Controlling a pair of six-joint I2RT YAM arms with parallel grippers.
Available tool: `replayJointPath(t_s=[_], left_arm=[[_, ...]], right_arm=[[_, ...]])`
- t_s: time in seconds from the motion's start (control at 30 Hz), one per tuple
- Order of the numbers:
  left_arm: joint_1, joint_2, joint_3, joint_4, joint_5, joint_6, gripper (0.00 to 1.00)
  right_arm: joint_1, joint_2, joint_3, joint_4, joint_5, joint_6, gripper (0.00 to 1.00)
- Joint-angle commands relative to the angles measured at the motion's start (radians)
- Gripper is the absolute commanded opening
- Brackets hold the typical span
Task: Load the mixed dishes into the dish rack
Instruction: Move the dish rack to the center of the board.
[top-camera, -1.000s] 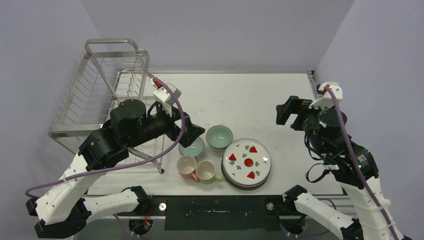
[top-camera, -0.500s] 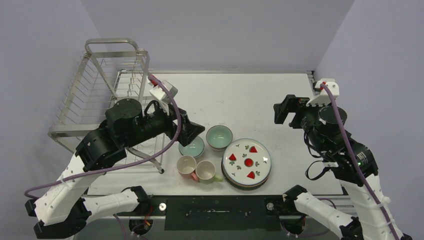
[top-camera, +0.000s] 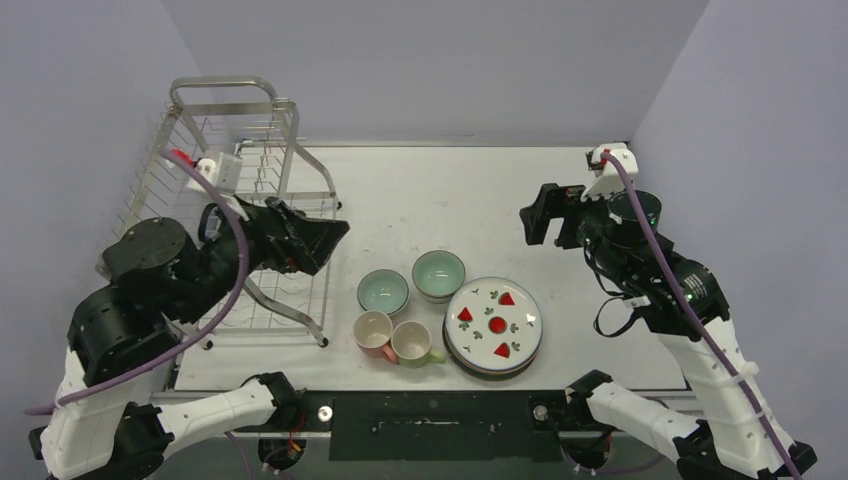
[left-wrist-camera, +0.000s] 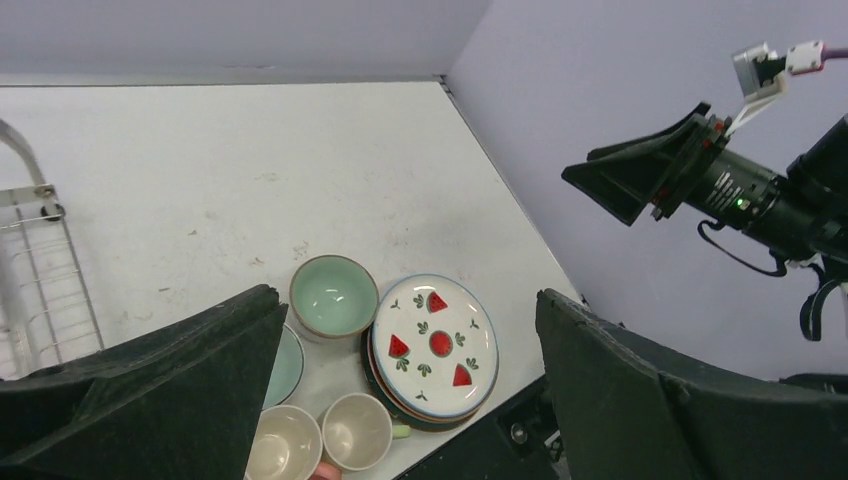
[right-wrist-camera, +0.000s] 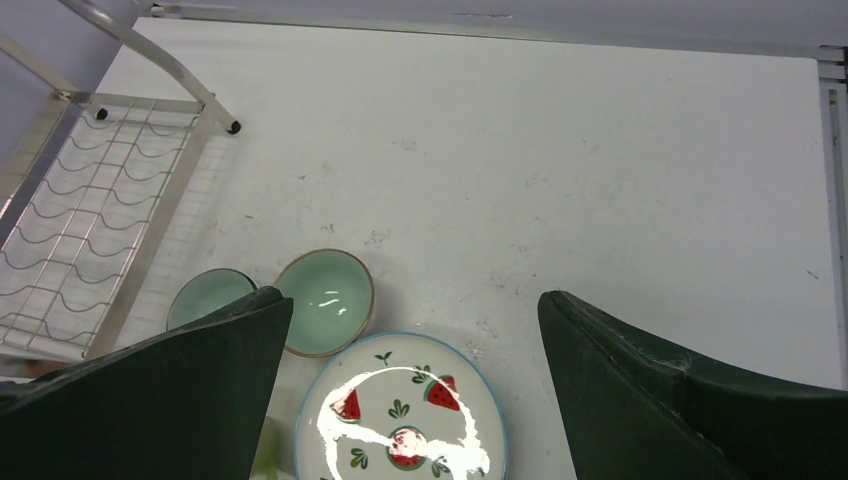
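My left tool is wide and empty by the dish rack. My right tool is wide and empty too.

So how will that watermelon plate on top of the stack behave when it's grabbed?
The round white watermelon-patterned plate looks glazed, showing glare, so probably slippery and breakable. It lies flat on other plates, so likely only its rim is graspable.

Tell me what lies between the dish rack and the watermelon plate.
The top view shows two mint-green bowls, a pink mug and a green mug between the dish rack and the watermelon plate.
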Motion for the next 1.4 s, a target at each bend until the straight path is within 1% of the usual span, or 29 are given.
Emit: replayJointPath(t_s=[0.0,0.1,0.17,0.3,0.5,0.63,0.9,1.03,1.23,1.37], left_arm=[[-0.001,-0.043,0.061,-0.107,-0.193,-0.125,0.95],[-0.001,-0.051,0.085,-0.136,-0.229,-0.142,0.95],[-0.001,-0.054,0.100,-0.136,-0.230,-0.132,0.95],[-0.001,-0.068,0.094,-0.098,-0.212,-0.076,0.95],[-0.001,-0.127,0.050,-0.019,-0.198,0.004,0.97],[-0.002,-0.161,0.023,0.021,-0.173,0.049,0.97],[-0.003,-0.176,0.025,0.022,-0.091,0.111,0.97],[-0.002,-0.176,0.029,0.013,-0.065,0.120,0.97],[-0.002,-0.162,0.039,-0.006,-0.021,0.132,0.97],[-0.002,-0.156,0.053,-0.025,0.006,0.137,0.97]], right_arm=[[0.008,0.072,0.049,0.091,-0.103,0.013,1.00],[0.036,0.129,0.072,0.143,-0.161,0.028,1.00],[0.081,0.168,0.085,0.185,-0.180,0.042,1.00],[0.206,0.252,0.115,0.265,-0.140,0.074,1.00],[0.302,0.383,0.137,0.436,-0.140,0.199,1.00],[0.342,0.468,0.154,0.560,-0.159,0.284,1.00],[0.411,0.639,0.234,0.766,-0.186,0.415,1.00],[0.431,0.715,0.272,0.822,-0.203,0.460,1.00],[0.460,0.797,0.277,0.985,-0.339,0.466,1.00],[0.492,0.808,0.231,1.074,-0.505,0.380,1.00]])
